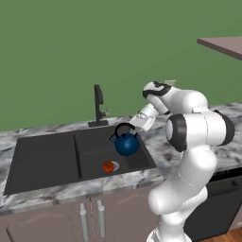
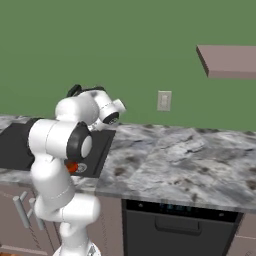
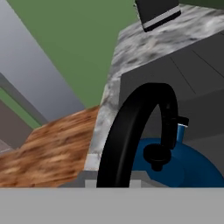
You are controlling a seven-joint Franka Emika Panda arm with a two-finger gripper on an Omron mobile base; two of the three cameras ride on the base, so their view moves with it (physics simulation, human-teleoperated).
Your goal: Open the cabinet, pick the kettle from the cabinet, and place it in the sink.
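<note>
The glossy blue kettle (image 1: 126, 144) hangs over the right basin of the matte-black sink (image 1: 42, 158), close to the basin's right wall. My gripper (image 1: 129, 125) reaches down from the right and is shut on the kettle's thin black arched handle (image 1: 122, 128). In the hand view the handle (image 3: 135, 127) arches up from the bottom centre, with the lid knob (image 3: 157, 156) and blue body (image 3: 188, 170) behind it. A mauve-brown edge of the cabinet (image 1: 222, 46) juts in at the upper right. In the right base view my arm hides the kettle.
A small orange-red object (image 1: 109, 166) lies on the right basin's floor below the kettle. The black faucet (image 1: 98, 108) stands behind the sink. Marble counter (image 2: 190, 155) stretches right, above a dark dishwasher (image 2: 170, 225). Lower cabinet handles (image 1: 92, 220) sit under the sink.
</note>
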